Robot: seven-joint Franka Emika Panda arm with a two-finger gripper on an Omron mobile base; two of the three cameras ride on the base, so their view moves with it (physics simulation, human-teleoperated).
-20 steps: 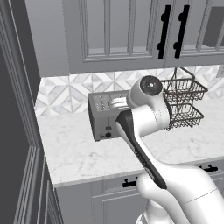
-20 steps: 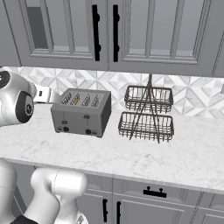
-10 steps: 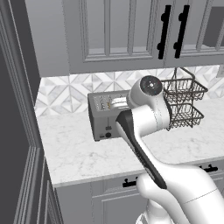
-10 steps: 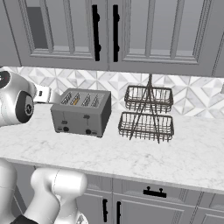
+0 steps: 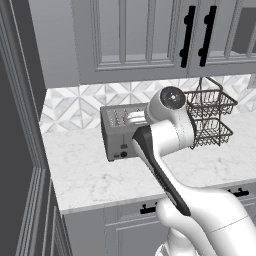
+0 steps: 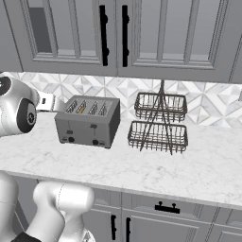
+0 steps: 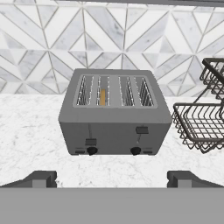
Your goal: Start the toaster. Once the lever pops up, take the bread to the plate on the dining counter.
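Nearest in the hand view, the gripper (image 7: 112, 177) shows its two dark fingertips (image 7: 40, 178) far apart at the bottom, one toward each side; the jaws stand fully spread with nothing between them. They hover above the front part of the white marble worktop (image 7: 30, 131), short of the toaster and not touching it.

Beyond the tips sits the toaster (image 7: 114, 114), a boxy grey four-slot unit facing the hand squarely. On its front, the left lever (image 7: 90, 141) sits low, just above its knob, while the right lever (image 7: 141, 130) sits higher. Two black knobs (image 7: 91, 151) lie along the bottom of the front face. The bread (image 7: 102, 97) shows as a thin tan-orange edge standing in the second slot from the left, sunk down in the slot.

In the right base view the toaster (image 6: 88, 122) stands toward the back of the worktop (image 6: 142, 170), near the left end, with its levers facing the front edge. Just beside it, toward the right and apart from it, stands a two-tier dark wire basket (image 6: 158, 123).

In the left base view the arm's white wrist covers much of the toaster (image 5: 117, 135).

Behind everything runs a backsplash (image 6: 208, 101) of white and grey triangular tiles, and above it hang grey cabinets (image 6: 156, 33) with black handles.
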